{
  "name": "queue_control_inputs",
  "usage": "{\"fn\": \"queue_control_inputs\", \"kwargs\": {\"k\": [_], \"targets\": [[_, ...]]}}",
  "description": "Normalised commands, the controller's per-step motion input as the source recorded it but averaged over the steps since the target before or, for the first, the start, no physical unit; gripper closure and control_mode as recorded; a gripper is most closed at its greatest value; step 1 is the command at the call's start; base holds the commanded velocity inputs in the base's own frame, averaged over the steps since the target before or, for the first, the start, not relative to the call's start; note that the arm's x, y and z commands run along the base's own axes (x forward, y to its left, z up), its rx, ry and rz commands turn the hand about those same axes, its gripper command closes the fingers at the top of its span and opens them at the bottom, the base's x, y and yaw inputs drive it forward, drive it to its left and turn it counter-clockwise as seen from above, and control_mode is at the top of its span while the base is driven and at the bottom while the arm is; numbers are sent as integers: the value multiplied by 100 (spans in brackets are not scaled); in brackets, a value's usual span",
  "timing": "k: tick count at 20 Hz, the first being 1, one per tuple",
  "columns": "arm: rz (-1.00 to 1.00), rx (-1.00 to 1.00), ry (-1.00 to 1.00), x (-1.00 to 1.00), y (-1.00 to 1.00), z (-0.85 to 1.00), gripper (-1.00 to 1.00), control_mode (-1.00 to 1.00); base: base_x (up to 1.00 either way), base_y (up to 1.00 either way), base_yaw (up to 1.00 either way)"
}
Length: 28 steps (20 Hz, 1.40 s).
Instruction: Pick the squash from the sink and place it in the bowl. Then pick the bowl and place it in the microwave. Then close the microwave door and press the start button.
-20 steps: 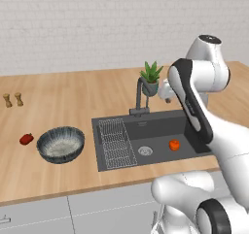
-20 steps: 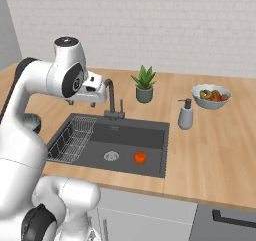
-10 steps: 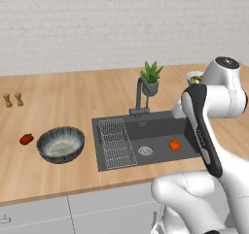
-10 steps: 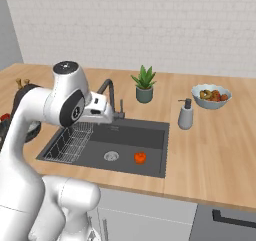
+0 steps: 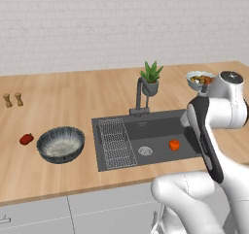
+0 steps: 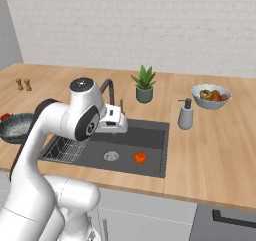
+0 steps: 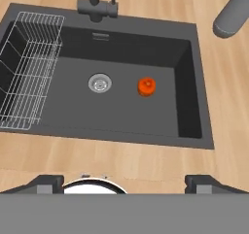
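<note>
Squash [image 7: 146,86] seen lying loose in sink [image 7: 189,58] btwn drain [image 7: 99,83] & right wall; bowl [image 5: 61,143] on counter, nothing inside. Gripper [image 7: 124,182] spread wide, nothing held.

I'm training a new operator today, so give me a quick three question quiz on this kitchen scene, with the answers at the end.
1. True or false: the squash already lies in the bowl.
2. Multiple choice: in the sink, which side of the drain holds the wire rack, seen from the hand view? A) the squash's side B) the side opposite the squash C) directly over the drain
3. Fill in: the end effector hangs above the counter edge with its fingers ____.

Key: 1. False, it sits on the sink floor beside the drain. 2. B. 3. open, holding nothing.
</note>
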Motion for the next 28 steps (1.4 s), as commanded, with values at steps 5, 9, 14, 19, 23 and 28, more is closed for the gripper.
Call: {"fn": "queue_control_inputs", "kwargs": {"k": [5, 9, 14, 19, 23, 28], "targets": [[0, 0, 0, 43, -37, -52, -100, -100, 0, 0, 0], [0, 0, 3, 44, -29, -52, -100, -100, 0, 0, 0], [0, 0, 1, 29, -5, -30, -100, -100, 0, 0, 0], [0, 0, 0, 28, 0, -32, -100, -100, 0, 0, 0], [0, 0, 4, 39, 0, -29, -100, -100, 0, 0, 0], [-1, 0, 0, 38, -3, -28, -100, -100, 0, 0, 0]]}}
